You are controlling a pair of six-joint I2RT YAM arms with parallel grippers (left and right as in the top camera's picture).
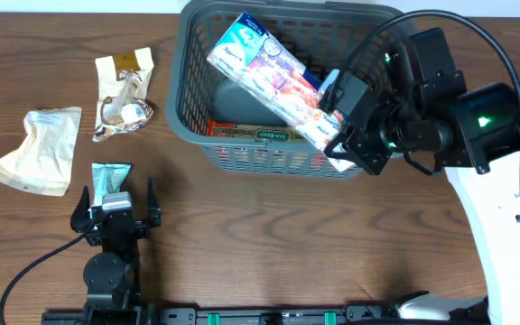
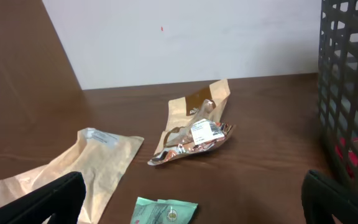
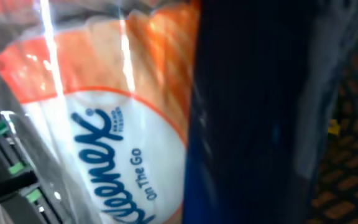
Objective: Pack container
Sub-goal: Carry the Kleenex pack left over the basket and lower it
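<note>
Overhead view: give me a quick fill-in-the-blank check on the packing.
The right gripper is shut on the clear-wrapped ____ tissue multipack.
The left gripper, near the small green flat packet, has its jaws ____.
The crumpled beige paper pouch lies on the wooden ____, outside the dark grey slotted plastic basket.
Missing: Kleenex; open; table.

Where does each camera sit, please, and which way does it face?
Overhead: above the table, looking straight down at the basket and loose packets; shows the left end effector, open, and the right end effector, shut on the tissue pack.
Left wrist: low over the table, facing along it toward the wall; its own fingers frame the view.
Right wrist: pressed close to the tissue pack; a dark blur, likely the pack's dark blue side, shows.
Shared: overhead and left wrist both show the green packet and basket.
</note>
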